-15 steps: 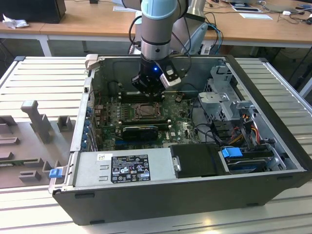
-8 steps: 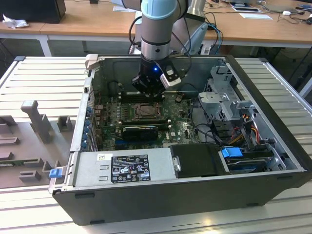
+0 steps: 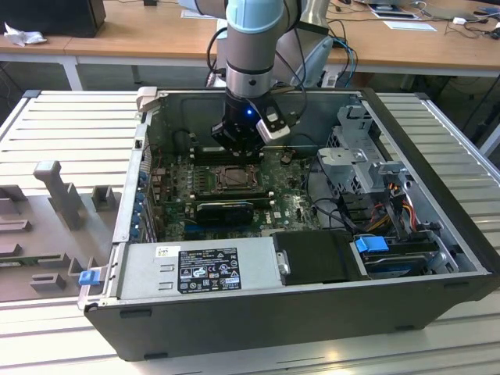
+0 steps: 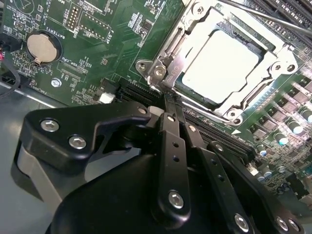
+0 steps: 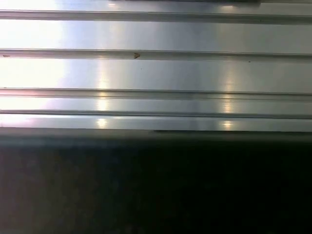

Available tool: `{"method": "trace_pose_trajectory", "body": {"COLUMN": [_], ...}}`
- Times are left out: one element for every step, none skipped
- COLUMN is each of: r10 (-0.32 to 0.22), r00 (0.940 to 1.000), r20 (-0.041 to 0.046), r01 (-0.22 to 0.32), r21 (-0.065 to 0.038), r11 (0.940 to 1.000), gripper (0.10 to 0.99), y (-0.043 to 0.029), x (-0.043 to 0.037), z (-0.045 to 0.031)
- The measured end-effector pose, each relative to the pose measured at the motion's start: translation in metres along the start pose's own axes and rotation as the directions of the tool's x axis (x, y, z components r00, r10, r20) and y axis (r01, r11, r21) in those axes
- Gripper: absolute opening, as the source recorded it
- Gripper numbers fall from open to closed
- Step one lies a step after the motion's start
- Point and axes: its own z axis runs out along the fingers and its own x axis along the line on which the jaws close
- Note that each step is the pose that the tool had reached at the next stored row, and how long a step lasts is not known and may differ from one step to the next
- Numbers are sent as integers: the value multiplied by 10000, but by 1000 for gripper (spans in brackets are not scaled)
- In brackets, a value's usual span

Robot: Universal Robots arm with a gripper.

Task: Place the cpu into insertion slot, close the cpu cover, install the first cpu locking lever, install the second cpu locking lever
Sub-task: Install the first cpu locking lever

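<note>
Gripper (image 4: 168, 105) hangs just beside the slot (image 4: 161, 68), fingers pressed together, empty; cpu (image 4: 220, 66) sits inside, cover (image 4: 280, 63) down.

pale silvery square cpu (image 4: 219, 66) — lies flat, seated in the socket | square grey-rimmed insertion slot (image 4: 165, 51) — on green circuit board, mid-case in the exterior view (image 3: 232, 179) | thin silvery metal frame cpu cover (image 4: 278, 68) — closed down around the chip, chip face showing through its cut-out
</note>
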Motion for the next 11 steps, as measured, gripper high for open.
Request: {"method": "trace_pose_trajectory", "body": {"r10": [-1, -2, -1, -3, -3, -2, -2, -1, -1, -1, -1], "r00": [10000, 10000, 10000, 10000, 10000, 10000, 10000, 10000, 10000, 10000, 10000], "r20": [0, -4, -8, -7, -7, -8, -8, -8, -8, -8, -8], "r01": [1, 2, 1, 3, 3, 2, 2, 1, 1, 1, 1], "r21": [-3, 4, 11, 25, 25, 29, 30, 30, 30, 29, 30], "r11": [10000, 10000, 10000, 10000, 10000, 10000, 10000, 10000, 10000, 10000, 10000], "gripper": [106, 106, 106, 106, 106, 106, 106, 106, 106, 106, 106], "y": [2, 3, 4, 7, 1, -8, -20, -26, -31, -42, -48], "x": [-1, 0, 0, -1, 0, 0, 0, 1, 1, 1, 1], "z": [-24, -58, -98, -134, -134, -135, -136, -136, -137, -137, -137]}}
